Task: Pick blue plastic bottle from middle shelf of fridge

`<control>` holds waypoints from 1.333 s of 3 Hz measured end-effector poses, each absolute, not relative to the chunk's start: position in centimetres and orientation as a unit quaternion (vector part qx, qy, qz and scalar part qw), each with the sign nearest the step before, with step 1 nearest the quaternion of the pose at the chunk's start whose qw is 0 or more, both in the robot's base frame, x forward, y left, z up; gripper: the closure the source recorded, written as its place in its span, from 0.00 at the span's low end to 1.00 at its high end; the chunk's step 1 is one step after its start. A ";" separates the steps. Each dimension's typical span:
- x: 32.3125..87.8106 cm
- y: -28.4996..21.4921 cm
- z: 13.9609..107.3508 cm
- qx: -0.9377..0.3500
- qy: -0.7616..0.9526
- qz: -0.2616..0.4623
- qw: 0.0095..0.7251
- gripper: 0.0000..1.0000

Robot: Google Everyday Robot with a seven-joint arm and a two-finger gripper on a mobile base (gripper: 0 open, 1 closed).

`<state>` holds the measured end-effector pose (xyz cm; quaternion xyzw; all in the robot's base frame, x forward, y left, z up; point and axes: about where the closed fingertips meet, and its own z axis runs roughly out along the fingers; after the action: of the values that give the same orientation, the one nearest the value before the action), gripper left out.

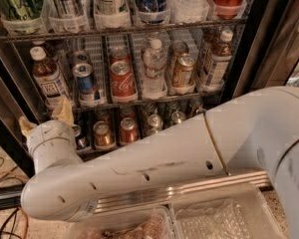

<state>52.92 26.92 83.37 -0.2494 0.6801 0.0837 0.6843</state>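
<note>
top-row bottles (109,4) chopped off by the upper edge, lower cans (128,129) half hidden behind the arm (164,168), tool (45,116) just below the blue plastic bottle (46,76), only its two fingertips (64,111) poking out
</note>
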 end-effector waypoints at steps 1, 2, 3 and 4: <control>53.6 26.5 83.6 -0.242 0.678 0.081 0.689 0.34; 54.4 25.7 83.8 -0.226 0.678 0.077 0.695 0.35; 56.0 26.3 83.4 -0.213 0.678 0.087 0.699 0.35; 57.0 26.9 83.5 -0.214 0.675 0.091 0.700 0.37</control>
<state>57.02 26.89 83.46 -0.2141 0.6754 0.0909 0.6998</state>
